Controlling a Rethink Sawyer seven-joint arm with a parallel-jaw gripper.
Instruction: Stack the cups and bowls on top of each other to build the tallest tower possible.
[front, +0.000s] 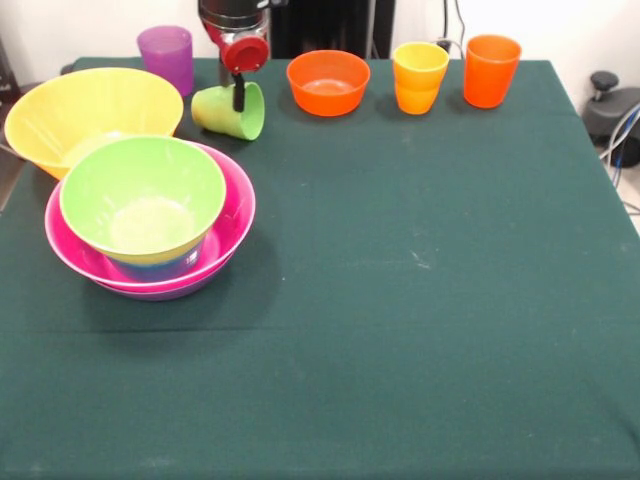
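Front view: gripper closed on the rim of the tilted light green cup, left of centre at the back of the table. Pick step underway. Next move likely: carry it to the tower and lower it into the green bowl.

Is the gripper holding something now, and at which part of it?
The gripper holds the light green cup by its rim, the cup tilted on its side.

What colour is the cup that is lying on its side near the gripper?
Light green. The tipped cup shows best in the front view, the only view given.
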